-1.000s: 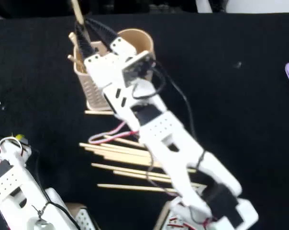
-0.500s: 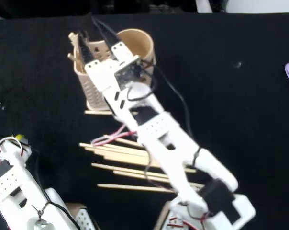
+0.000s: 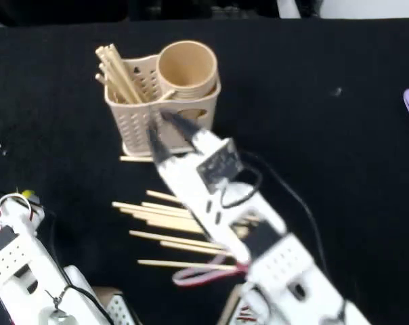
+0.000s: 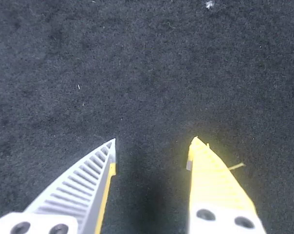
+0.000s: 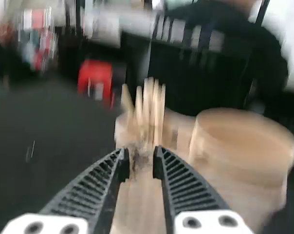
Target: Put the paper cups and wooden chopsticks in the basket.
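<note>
Chopsticks (image 3: 157, 211) loose on the table lay with their long axes running side to side across the high view. They were under the right arm's wrist, on the near side of the right gripper (image 3: 162, 128) (the left gripper (image 4: 154, 141) hung part open over bare cloth, holding nothing). The right fingers stood narrowly parted and empty, just before the basket (image 3: 133, 125), which held paper cups (image 3: 187, 68) and upright sticks (image 3: 120, 71).

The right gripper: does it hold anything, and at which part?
Nothing is held. The right gripper is narrowly parted and empty, near the basket; the chopsticks stand inside the basket.
</note>
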You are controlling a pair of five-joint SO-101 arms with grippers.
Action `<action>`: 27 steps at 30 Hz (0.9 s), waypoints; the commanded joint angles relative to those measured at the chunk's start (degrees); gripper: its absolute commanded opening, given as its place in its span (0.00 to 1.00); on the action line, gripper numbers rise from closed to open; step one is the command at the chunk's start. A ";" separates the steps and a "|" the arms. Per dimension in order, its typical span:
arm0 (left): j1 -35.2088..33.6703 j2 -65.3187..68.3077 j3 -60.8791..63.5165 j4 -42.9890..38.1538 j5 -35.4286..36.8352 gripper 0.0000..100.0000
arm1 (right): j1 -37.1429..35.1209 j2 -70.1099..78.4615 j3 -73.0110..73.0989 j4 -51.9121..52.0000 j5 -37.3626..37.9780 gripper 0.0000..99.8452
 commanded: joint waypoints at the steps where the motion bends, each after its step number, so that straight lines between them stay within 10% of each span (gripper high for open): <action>1: 0.13 -0.97 -2.68 -0.97 0.35 0.24 | 1.76 -12.70 0.04 34.81 0.62 0.09; 10: 0.13 -0.97 -2.68 -0.97 0.35 0.24 | 5.63 -15.69 9.80 45.80 10.11 0.22; 27: 0.13 -0.88 -2.59 -0.97 0.35 0.24 | 7.21 19.91 0.22 43.69 27.43 0.15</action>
